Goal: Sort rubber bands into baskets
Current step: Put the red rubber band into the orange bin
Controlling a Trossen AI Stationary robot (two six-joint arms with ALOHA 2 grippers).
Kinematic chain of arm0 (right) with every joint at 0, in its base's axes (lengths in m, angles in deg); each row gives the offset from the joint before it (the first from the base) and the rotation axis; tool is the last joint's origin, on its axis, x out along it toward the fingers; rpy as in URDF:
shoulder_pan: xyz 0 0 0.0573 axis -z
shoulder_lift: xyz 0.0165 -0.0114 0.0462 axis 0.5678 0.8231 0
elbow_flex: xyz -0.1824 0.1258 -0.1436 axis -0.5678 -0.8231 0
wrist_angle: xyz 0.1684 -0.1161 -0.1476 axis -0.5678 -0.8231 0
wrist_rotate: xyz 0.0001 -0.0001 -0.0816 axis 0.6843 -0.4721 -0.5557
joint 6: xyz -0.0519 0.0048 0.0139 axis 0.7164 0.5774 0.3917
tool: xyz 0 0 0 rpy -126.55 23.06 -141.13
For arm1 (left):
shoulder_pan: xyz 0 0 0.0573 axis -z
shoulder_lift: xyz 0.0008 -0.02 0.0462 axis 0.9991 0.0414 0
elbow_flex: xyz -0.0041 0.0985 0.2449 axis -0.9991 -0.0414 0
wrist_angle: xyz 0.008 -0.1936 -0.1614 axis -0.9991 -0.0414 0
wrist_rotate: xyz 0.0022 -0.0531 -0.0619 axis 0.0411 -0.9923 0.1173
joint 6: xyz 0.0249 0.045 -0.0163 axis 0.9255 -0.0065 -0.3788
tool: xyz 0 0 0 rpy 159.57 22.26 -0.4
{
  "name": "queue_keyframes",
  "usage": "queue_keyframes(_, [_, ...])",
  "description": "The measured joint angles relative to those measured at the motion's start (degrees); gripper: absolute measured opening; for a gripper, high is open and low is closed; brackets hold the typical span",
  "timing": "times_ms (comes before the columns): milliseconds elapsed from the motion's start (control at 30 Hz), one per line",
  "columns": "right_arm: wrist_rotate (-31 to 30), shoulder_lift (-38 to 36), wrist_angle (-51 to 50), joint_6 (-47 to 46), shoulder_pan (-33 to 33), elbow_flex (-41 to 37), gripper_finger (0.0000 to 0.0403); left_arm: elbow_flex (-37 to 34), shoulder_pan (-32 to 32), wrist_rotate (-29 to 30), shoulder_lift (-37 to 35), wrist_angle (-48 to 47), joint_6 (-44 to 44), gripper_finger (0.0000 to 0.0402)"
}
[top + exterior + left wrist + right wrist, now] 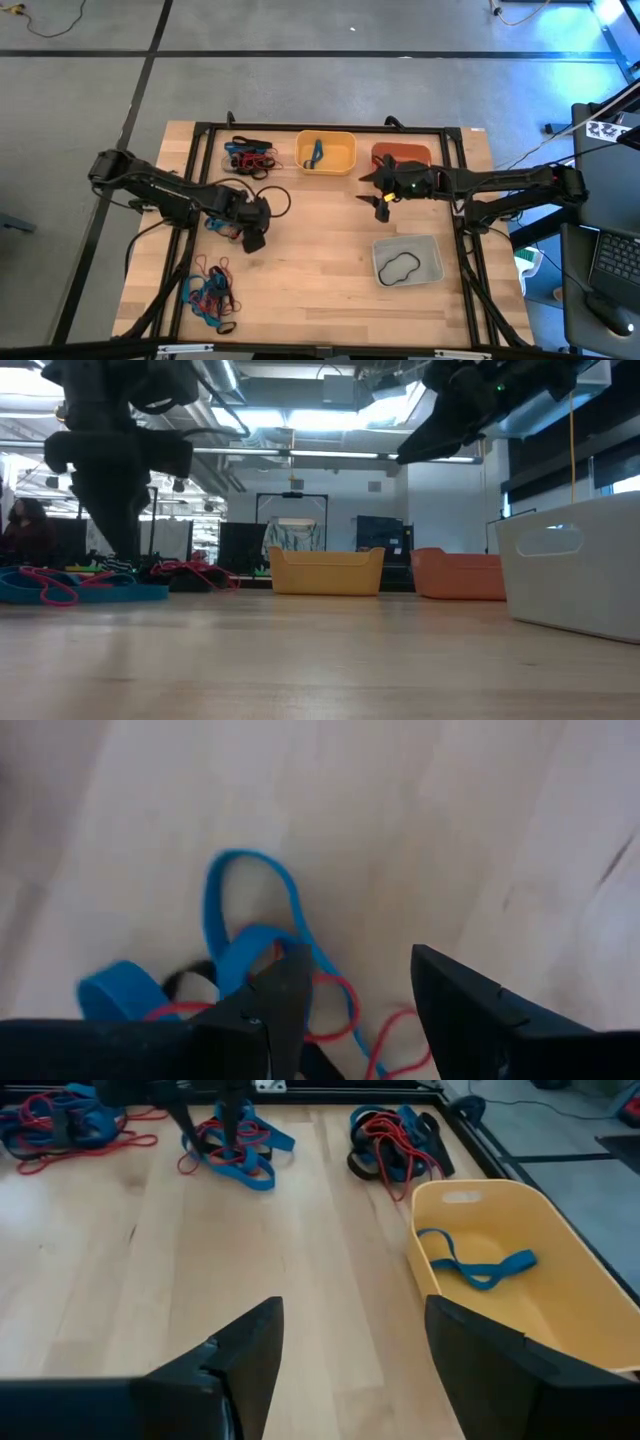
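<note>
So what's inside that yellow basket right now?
Inside the yellow basket lies one blue rubber band, loosely folded on its floor. The rest of the floor that shows is bare; the near wall hides a strip along that side.

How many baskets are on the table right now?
3: the yellow basket at the far edge, the orange basket beside it under the right arm, and the grey basket nearer the front right.

Pale wood table [320,270], smooth plastic baskets [326,152]
</note>
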Motion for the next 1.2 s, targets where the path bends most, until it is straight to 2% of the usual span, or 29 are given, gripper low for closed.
queue_keyframes(133, [-0.4,0.0,0.0,0.0,0.1,0.0,0.0241,0.0,-0.1,-2.4,1.2,-0.3,-1.3,0.0158])
queue_keyframes(400, [-0.4,0.0,-0.4,0.0,0.1,0.0,0.0241,0.0,-0.2,-2.4,4.4,-2.7,-2.5,0.014])
queue_keyframes(767, [-0.3,0.0,-0.6,0.0,0.1,0.0,0.0241,0.0,-1.2,-2.5,7.3,-1.4,-1.9,0.0124])
queue_keyframes(1200, [-0.3,0.0,-0.6,0.0,0.1,0.0,0.0241,0.0,-1.2,-2.5,7.6,-1.2,0.5,0.005])
